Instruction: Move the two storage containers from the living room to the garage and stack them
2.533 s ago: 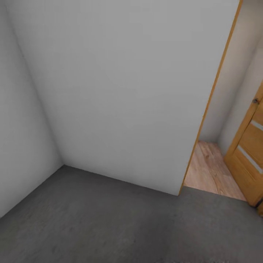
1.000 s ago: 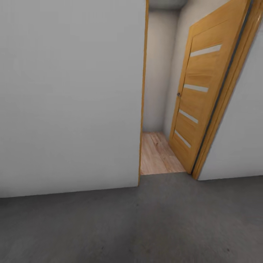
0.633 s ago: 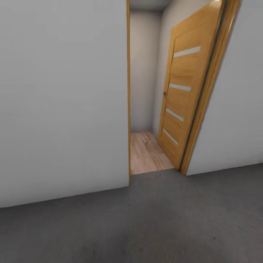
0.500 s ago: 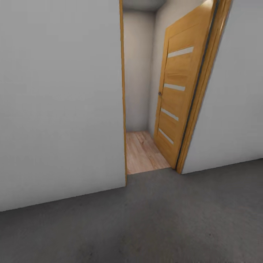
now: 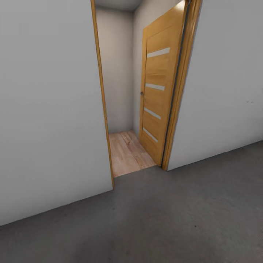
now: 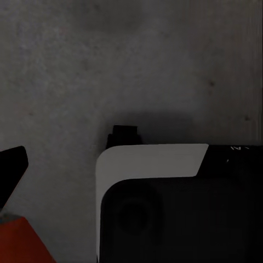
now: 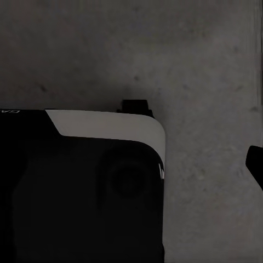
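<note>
**At the garage doorway, camera swung toward the open door**

Ahead of the robot, the head view shows a dark grey concrete floor (image 5: 175, 219), white walls, and an open wooden door (image 5: 159, 95) with pale glass strips. Beyond the threshold lies a strip of light wood flooring (image 5: 128, 153). Compared with a couple of seconds ago, when the view faced a bare wall corner with the doorway at the far edge, the whole picture has shifted: the camera has turned, and the doorway now sits near centre. This suggests the robot is lining up to leave the garage, probably to fetch a container.

Both wrist cameras look down on concrete and the robot's own black and white base (image 6: 164, 203). An orange-red corner, probably a storage container (image 6: 19, 244), appears beside the left arm, on the floor. Whether either gripper's fingers are apart or together cannot be told.
</note>
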Robot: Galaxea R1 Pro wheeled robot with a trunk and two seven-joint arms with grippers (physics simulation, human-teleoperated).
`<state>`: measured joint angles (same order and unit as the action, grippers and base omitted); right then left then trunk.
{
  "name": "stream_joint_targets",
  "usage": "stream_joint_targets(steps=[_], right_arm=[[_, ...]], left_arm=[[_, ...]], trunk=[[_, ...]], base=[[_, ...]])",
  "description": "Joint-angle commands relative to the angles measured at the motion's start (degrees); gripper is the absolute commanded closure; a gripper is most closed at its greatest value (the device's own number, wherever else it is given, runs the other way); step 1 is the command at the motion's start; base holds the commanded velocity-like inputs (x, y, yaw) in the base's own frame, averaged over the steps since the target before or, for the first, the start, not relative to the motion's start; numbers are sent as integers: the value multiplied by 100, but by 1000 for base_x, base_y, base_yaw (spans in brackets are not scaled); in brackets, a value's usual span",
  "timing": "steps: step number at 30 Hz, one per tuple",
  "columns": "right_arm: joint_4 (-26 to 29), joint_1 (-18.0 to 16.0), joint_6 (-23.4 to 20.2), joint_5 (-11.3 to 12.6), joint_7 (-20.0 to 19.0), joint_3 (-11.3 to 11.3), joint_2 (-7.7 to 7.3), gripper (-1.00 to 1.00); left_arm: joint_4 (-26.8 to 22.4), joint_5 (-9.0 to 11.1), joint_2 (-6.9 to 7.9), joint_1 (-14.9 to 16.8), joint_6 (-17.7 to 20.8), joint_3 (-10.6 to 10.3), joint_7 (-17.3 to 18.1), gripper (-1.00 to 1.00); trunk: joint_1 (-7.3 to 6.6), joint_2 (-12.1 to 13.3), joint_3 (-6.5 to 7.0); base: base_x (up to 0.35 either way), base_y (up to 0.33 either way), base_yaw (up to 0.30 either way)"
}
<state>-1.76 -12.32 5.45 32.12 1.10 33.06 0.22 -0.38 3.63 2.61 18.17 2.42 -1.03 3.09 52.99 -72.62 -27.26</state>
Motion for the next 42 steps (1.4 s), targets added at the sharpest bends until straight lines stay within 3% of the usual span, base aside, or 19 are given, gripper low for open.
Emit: stream_joint_targets(steps=[1, 16, 30, 42], right_arm=[[-17, -7, 27, 37, 2, 43, 4, -100], [-17, -7, 34, 35, 4, 43, 4, -100], [-17, -7, 35, 40, 8, 43, 5, -100], [-10, -7, 35, 35, 36, 48, 26, -100]], left_arm=[[-5, 36, 3, 1, 27, -11, 26, -100], [-6, 41, 3, 2, 39, -12, 51, -100], [-6, 39, 3, 1, 39, -13, 51, -100], [-6, 41, 4, 2, 35, -20, 40, -100]], trunk=[[3, -3, -5], [3, -3, -5], [3, -3, -5], [3, -3, -5]], base=[[305, 0, -188], [320, 0, -13], [321, 0, -197], [321, 0, -21]])
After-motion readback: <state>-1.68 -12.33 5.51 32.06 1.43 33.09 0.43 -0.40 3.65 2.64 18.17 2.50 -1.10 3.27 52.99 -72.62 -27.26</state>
